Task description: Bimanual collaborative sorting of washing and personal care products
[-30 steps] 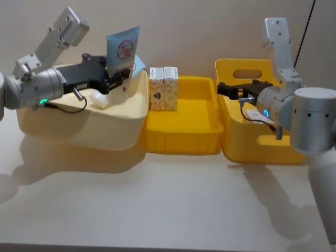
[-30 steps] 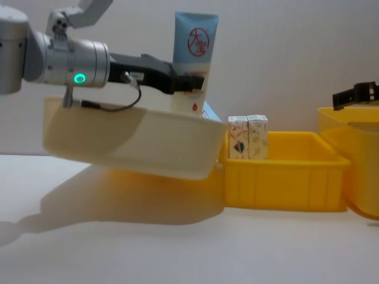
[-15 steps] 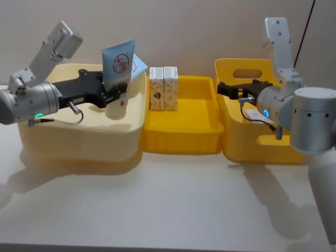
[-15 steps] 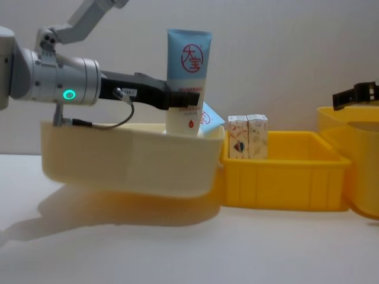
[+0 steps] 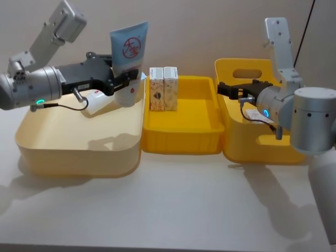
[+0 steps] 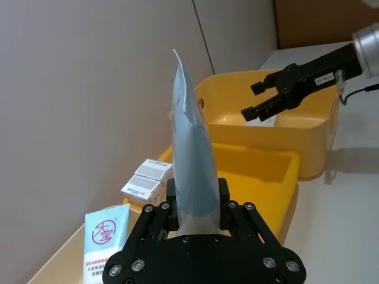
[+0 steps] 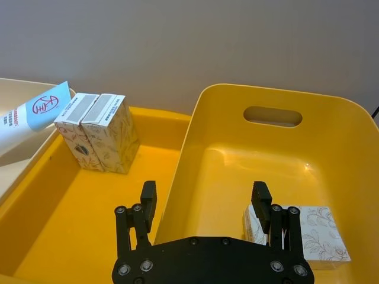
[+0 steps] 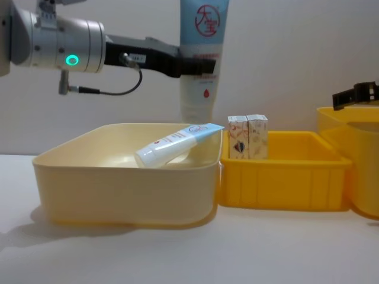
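Observation:
My left gripper [image 5: 124,82] is shut on a pale blue-and-white tube [image 5: 129,48] with a red circular logo. It holds the tube upright above the back right corner of the cream bin [image 5: 79,149]. The chest view shows this tube [image 8: 204,35] well clear of the bin's rim [image 8: 124,127]. A second tube [image 8: 177,142] lies in the bin, leaning on its right rim. Two white cartons [image 5: 164,88] stand upright at the back left of the yellow tray [image 5: 181,143]. My right gripper [image 7: 204,198] hangs open over the deep yellow bin [image 5: 252,149], nothing between its fingers.
A white carton lies on the floor of the deep yellow bin [image 7: 331,136]. The three containers stand side by side across the table's back half, with bare tabletop [image 5: 173,205] in front of them.
The cream bin, tilted and raised off the table before, now sits flat on it. My left gripper has lifted the tube up and to the right. The right arm has not moved.

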Controlling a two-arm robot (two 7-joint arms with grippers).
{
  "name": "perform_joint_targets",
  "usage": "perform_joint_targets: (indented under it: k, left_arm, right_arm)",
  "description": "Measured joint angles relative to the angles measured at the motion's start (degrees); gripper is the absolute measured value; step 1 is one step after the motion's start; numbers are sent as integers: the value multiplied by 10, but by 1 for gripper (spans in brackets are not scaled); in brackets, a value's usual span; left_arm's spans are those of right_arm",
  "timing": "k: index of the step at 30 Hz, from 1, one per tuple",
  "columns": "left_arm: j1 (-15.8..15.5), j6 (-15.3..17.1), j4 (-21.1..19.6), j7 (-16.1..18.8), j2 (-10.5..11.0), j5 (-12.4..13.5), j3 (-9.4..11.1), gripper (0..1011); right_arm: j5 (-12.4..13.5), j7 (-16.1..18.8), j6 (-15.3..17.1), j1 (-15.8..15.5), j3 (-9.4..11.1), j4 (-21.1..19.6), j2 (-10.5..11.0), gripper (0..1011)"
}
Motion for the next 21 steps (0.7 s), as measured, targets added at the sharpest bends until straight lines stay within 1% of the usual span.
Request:
perform_joint_targets:
  k: [7, 12, 14, 16, 17, 20, 21]
  left_arm:
    - [-4, -7, -20, 1, 2, -1, 4, 351]
    - [-11, -18, -15, 5, -1, 2, 6, 351]
    - [-19, -29, -1, 5, -6, 5, 9, 352]
    - [-32, -47, 26, 3, -15, 7, 12, 352]
    - [-32, -47, 26, 3, -15, 7, 12, 351]
    - [-50, -70, 67, -6, -30, 7, 15, 352]
    - [-60, -86, 91, -14, -39, 6, 16, 352]
  right_arm:
    - [0, 0, 0, 0, 0, 0, 0, 1001]
    - [0, 0, 0, 0, 0, 0, 0, 1001]
    - [0, 0, 0, 0, 0, 0, 0, 1001]
    - [0, 0, 0, 0, 0, 0, 0, 1001]
    - [0, 1, 0, 0, 1, 0, 0, 1001]
    - [0, 5, -3, 1, 1, -4, 1, 1001]
    - [0, 6, -4, 1, 1, -5, 1, 1001]
